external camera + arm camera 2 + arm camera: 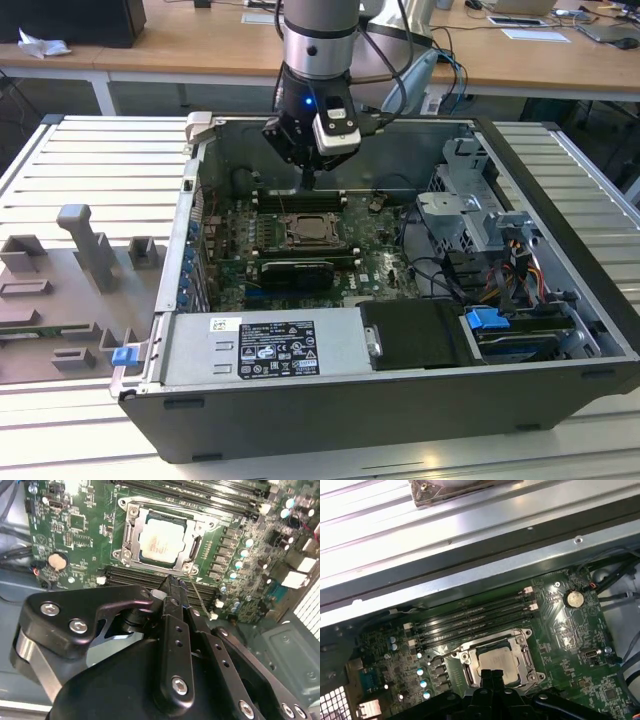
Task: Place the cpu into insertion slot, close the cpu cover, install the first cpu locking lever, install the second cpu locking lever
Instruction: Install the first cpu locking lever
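The cpu (pixel 161 536) lies flat in the insertion slot (pixel 315 232) on the green board, its pale metal face up. The silvery cpu cover (pixel 131 534) lies down around it like a frame. The cpu (pixel 498 660) and cover (pixel 468 666) also appear in the first wrist view. My gripper (pixel 308 181) hangs just above the slot's far edge, fingers shut together with nothing between them. In the second wrist view the gripper (pixel 172 583) ends beside a thin metal locking lever (pixel 198 597) that stands off one socket corner. I cannot tell whether they touch.
Long memory slots (pixel 470 620) run beside the socket, and a black card (pixel 292 272) lies on its near side. The case walls (pixel 330 400) enclose the board, with a drive cage (pixel 470 215) and cables at the exterior view's right. A grey fixture (pixel 85 245) sits outside.
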Tool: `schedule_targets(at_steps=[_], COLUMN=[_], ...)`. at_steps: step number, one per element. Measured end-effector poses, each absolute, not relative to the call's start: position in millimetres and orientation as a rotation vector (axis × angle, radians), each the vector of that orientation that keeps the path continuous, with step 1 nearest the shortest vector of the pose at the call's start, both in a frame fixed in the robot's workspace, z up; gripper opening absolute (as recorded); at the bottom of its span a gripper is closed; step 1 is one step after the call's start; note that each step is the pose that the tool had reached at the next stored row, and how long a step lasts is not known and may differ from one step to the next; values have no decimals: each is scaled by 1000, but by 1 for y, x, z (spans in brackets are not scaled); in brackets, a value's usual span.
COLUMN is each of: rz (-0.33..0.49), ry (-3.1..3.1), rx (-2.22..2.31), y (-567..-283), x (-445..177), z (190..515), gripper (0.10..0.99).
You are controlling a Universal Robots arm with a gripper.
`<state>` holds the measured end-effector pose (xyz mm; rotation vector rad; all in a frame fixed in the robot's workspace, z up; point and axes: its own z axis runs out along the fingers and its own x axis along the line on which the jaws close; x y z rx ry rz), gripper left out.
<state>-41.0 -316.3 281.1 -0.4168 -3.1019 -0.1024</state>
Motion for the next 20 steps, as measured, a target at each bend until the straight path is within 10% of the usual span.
schedule_targets(at_steps=[20], rz=[-100], ry=[-3129], rx=[22], y=[-317], x=[-46], z=[277], gripper=[106])
